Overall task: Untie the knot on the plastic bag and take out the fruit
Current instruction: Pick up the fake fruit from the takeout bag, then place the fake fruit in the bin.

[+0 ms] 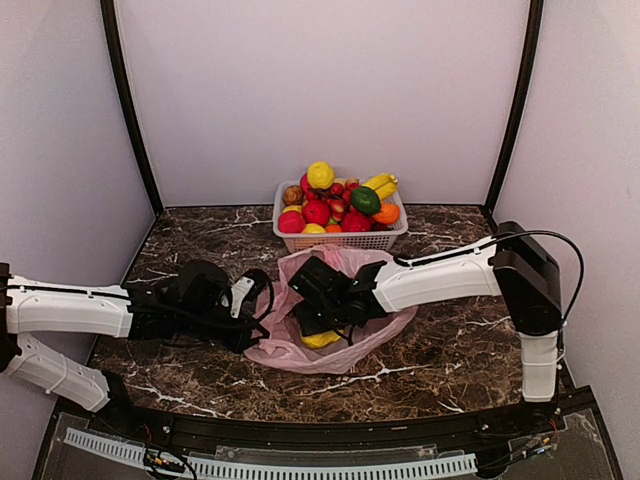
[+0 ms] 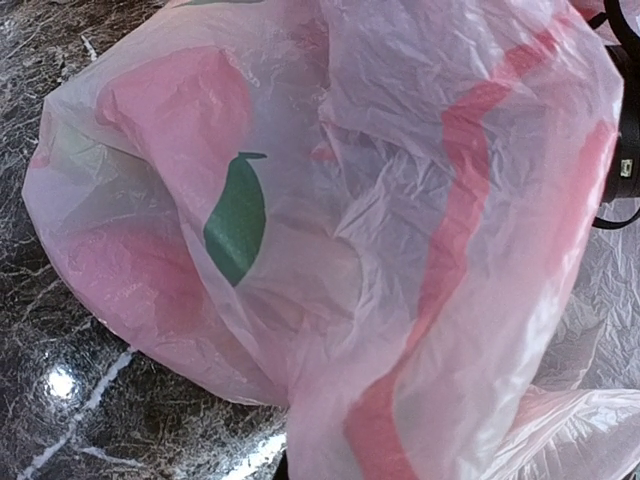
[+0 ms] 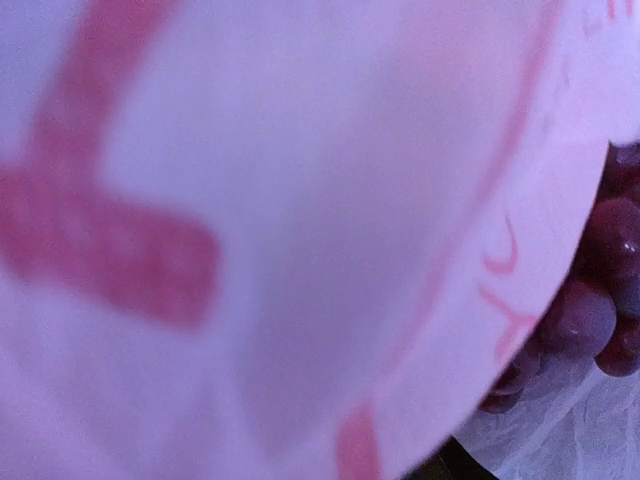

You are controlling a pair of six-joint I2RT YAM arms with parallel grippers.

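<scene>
While left fingers (image 1: 252, 316) clamp the plastic bag (image 1: 300, 355) tight, right fingers' spread cannot be told.

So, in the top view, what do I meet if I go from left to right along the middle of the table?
In order: left arm → left gripper → plastic bag → right arm. The basket, behind the plastic bag, is left out.

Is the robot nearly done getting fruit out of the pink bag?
The bag looks untied and open already. The left gripper pinches its edge while the right gripper reaches inside. Not out yet: a yellow fruit and grapes sit in the bag.
</scene>
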